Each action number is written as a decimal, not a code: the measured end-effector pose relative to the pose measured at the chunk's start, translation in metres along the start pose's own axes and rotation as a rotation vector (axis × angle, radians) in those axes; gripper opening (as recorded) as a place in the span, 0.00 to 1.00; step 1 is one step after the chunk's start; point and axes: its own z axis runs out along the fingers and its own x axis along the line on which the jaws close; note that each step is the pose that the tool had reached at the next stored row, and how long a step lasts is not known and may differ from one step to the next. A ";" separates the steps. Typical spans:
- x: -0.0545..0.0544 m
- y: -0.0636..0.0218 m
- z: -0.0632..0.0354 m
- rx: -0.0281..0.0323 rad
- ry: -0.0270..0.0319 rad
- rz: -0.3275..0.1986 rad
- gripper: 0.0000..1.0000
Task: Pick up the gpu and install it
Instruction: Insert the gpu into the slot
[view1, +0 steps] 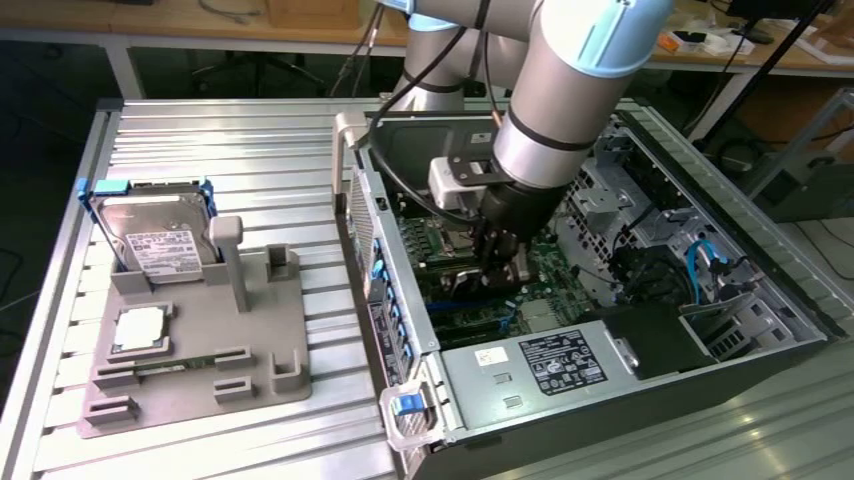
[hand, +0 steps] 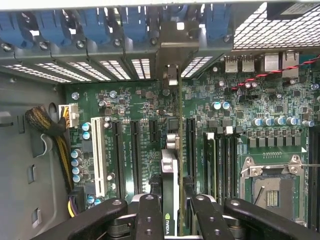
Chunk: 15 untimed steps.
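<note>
Ribbed bare-metal table (view1: 227, 140), matt grey plastic holder (view1: 200, 370), green glossy gpu (hand: 170, 165) board edge, perforated steel case (view1: 667, 140).

One gpu (hand: 170, 200), one hard drive (view1: 158, 235), one processor chip (view1: 140, 331).

A ribbed aluminium table (view1: 227, 130) fills the foreground. Behind it stand wooden-topped workbenches (view1: 160, 22) on white frames, over a dark floor (view1: 34, 150) with a chair base (view1: 247, 70).
</note>
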 end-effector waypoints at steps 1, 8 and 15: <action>0.000 0.0000 0.0004 0.0000 0.0000 0.000 0.27; 0.000 0.0006 0.0048 -0.0003 0.0007 0.000 0.27; 0.000 0.0008 0.0061 0.0000 0.0001 0.000 0.27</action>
